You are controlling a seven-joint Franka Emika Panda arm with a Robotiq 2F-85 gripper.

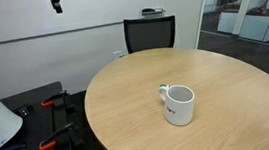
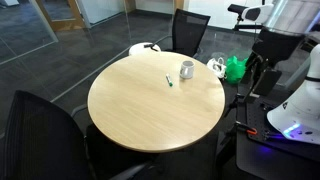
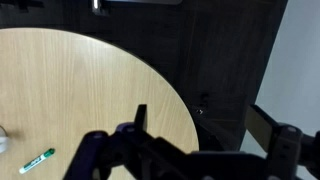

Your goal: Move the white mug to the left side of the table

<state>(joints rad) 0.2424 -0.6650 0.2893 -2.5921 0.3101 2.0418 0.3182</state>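
- White mug (image 1: 179, 104) is seen upright on the round light-wood counter (image 1: 116, 87), toward its rim.
- A green-and-white marker (image 2: 169, 81) is noted lying near the mug, not touching.
- Fingers (image 3: 140, 120) are held spread, nothing grasped, above the counter's edge.

I'm working in what looks like an office meeting room. A big round light-wood bench (image 2: 150, 115) fills the middle of both exterior views. A black office chair (image 1: 150, 31) stands at top centre against a plain white wall (image 1: 48, 19), and another black chair (image 2: 40, 125) sits at lower left in an exterior view. Glass partitions (image 1: 230, 10) at the upper right show desks in a neighbouring workspace. A dark floor (image 2: 70, 70) runs under it all.
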